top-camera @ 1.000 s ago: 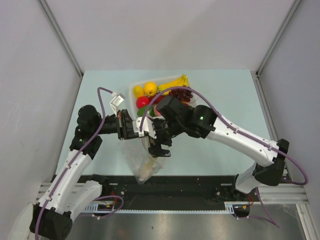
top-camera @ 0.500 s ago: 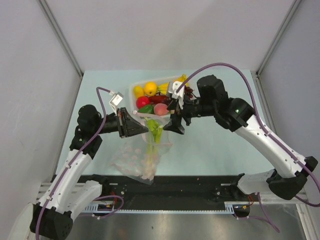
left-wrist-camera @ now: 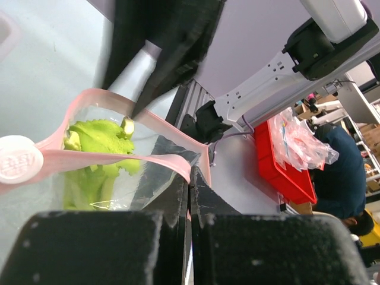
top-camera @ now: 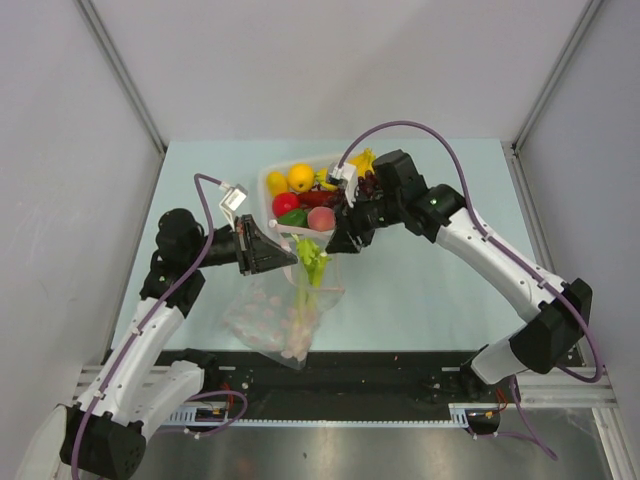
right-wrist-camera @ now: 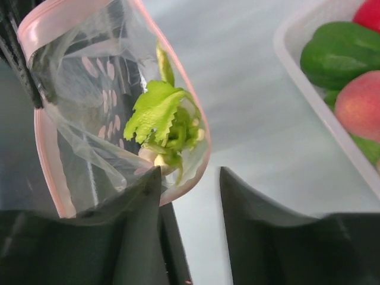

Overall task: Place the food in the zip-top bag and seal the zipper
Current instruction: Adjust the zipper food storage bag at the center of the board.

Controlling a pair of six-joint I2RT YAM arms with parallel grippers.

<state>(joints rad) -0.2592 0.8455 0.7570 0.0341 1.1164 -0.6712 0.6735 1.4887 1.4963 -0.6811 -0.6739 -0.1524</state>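
The zipper [left-wrist-camera: 107, 157] is pinched between the closed left fingers [left-wrist-camera: 190, 189], so the bag [top-camera: 265, 315] hangs below them with its mouth held open. One stalk [right-wrist-camera: 163, 116] is lodged inside, its leaves just under the rim. The right fingers [right-wrist-camera: 190, 202] are partly open and closing and nothing is held between them; the bag's mouth lies just to their left and the basket [top-camera: 266, 178] up to their right. The step in hand is judged to be the gripping of the bag's rim. The peach [right-wrist-camera: 359, 101], nearest, should later be taken across its middle, lifted clear of the basket wall, and released only once well inside the pink rim, with the left grip kept firm. Counted: one bag, one basket, one stalk bagged; in the basket one lemon [top-camera: 276, 182], one orange [top-camera: 301, 177], one red fruit [top-camera: 286, 203], one peach, one green piece [right-wrist-camera: 341, 53], one banana bunch [top-camera: 358, 160], and grapes [top-camera: 373, 186] partly hidden by the arm.
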